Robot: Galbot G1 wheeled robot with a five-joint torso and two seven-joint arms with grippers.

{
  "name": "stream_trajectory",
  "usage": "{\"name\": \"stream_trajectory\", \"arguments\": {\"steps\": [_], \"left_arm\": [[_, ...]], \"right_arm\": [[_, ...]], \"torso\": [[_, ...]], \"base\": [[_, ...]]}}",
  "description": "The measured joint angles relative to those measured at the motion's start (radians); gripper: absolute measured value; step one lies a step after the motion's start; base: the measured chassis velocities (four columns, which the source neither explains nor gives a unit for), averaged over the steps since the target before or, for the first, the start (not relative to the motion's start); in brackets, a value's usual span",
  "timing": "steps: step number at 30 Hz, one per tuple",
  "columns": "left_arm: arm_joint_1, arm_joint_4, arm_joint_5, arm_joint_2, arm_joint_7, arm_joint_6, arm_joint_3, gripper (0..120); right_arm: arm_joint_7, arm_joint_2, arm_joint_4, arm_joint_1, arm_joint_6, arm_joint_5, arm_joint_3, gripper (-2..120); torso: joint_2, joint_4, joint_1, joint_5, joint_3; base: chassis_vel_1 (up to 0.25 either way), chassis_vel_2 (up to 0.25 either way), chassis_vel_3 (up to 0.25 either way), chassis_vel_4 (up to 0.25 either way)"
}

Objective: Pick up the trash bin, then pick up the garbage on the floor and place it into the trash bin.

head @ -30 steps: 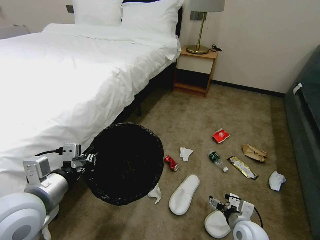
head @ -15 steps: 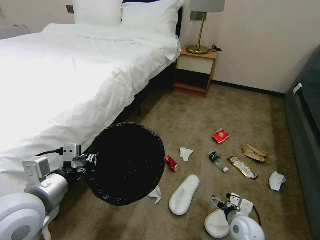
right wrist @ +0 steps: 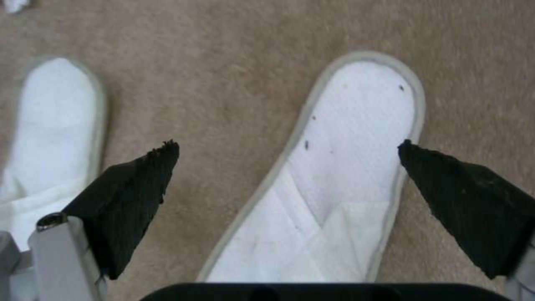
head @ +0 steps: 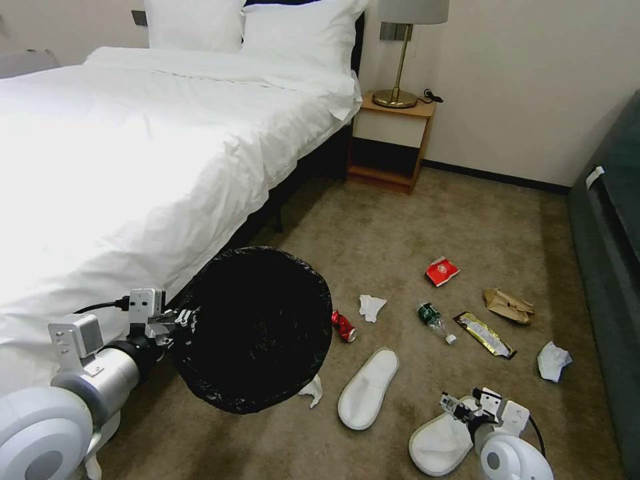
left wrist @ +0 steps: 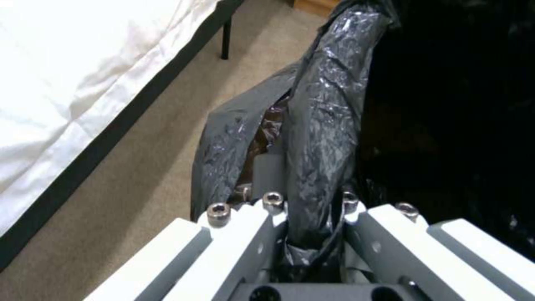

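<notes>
The right end effector (head: 460, 408), at the lower right of the head view, hangs over the nearer slipper (right wrist: 334, 175) with its jaws spread wide to either side and nothing between them. A flat, limp slipper could fold or slip out if pinched only at its edge. The left end effector (left wrist: 301, 209) is clamped on the bag-covered rim of the trash bin (head: 257, 327), held off the floor (head: 400, 220) at lower left centre; a thin-rim grip may let it tilt. The bin's inside looks black, contents unclear.
</notes>
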Motion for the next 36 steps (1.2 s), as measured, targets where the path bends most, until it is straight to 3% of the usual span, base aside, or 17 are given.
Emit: {"name": "stream_trajectory", "arguments": {"steps": [16,36], "left_arm": [[0.006,0.0,-0.003,0.012,0.004,0.0,0.002,1],[-0.01,0.0,0.0,0.013,0.016,0.0,0.016,1]], "right_arm": [[-0.062,0.029,-0.125,0.012,0.014,-0.007,0.059,100],[-0.095,0.088,-0.125,-0.028,0.039,-0.106,0.043,100]], "torso": [[0.0,0.0,0.0,-0.0002,0.0],[0.0,0.0,0.0,-0.0001,0.0]], "base": [[0.0,0.0,0.0,0.0],[0.0,0.0,0.0,0.0]]}}
